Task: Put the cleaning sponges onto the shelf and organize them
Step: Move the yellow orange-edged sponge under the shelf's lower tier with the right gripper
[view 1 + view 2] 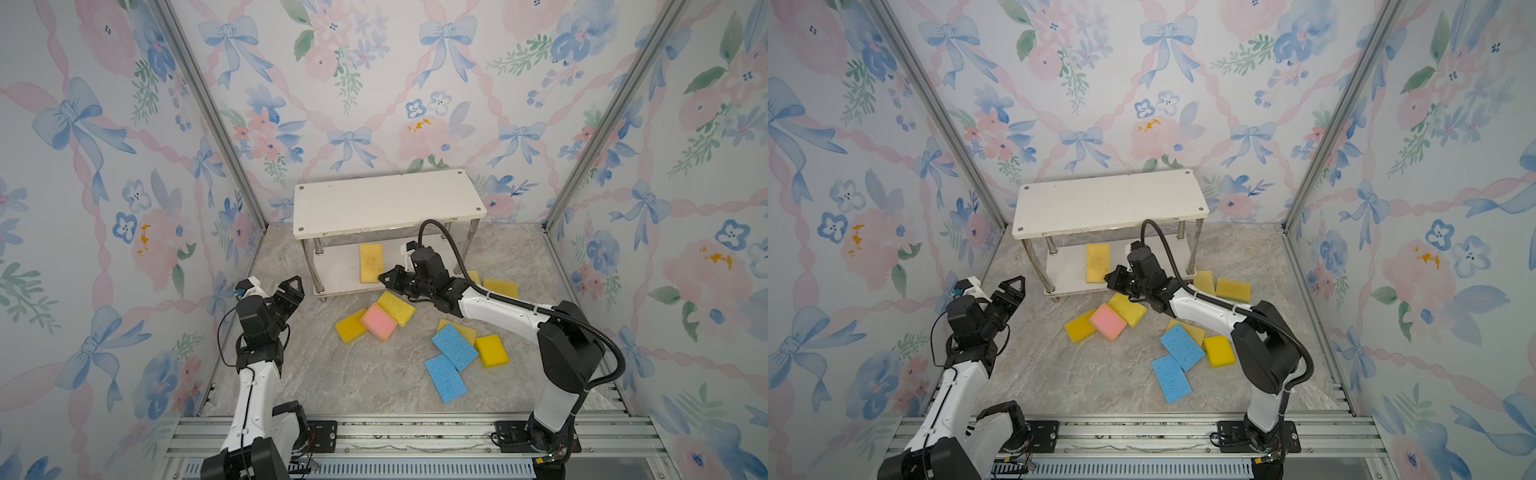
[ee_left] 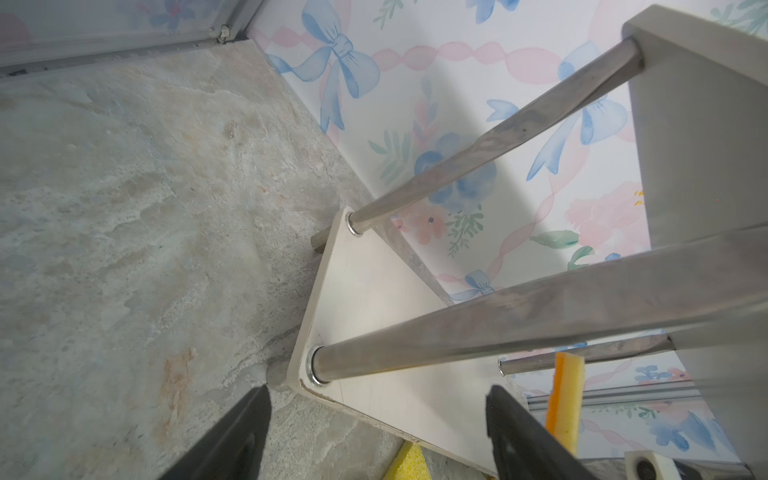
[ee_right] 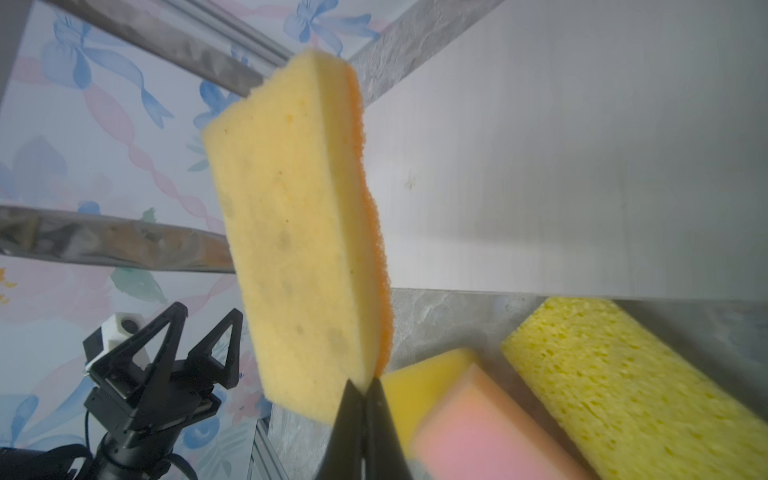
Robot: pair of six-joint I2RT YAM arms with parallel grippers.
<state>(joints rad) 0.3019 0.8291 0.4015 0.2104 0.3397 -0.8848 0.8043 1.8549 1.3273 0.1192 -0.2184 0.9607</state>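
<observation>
Your right tool (image 1: 384, 279) is pinched tight on one corner of a yellow sponge (image 1: 371, 262). It holds the sponge over the lower board (image 1: 334, 272) of the shelf (image 1: 386, 199), near that board's middle. Can't tell if the sponge touches the board. Your left tool (image 1: 294, 291) hangs w/ jaws apart and empty, just off the shelf's left end.

The held sponge is a pale yellow rectangle w/ a thin orange scrub layer on one face.

Ten sponges in all: 7 yellow incl. the held one, 2 light blue, 1 pink. The other nine lie on the grey marbled bench (image 1: 332, 374):
- The pink sponge (image 1: 379, 322) lies btwn two yellow ones, just in front of the shelf.
- Both blue sponges (image 1: 455, 347) lie farther out w/ two yellow.
- Two more yellow lie beside the shelf's right end.
</observation>
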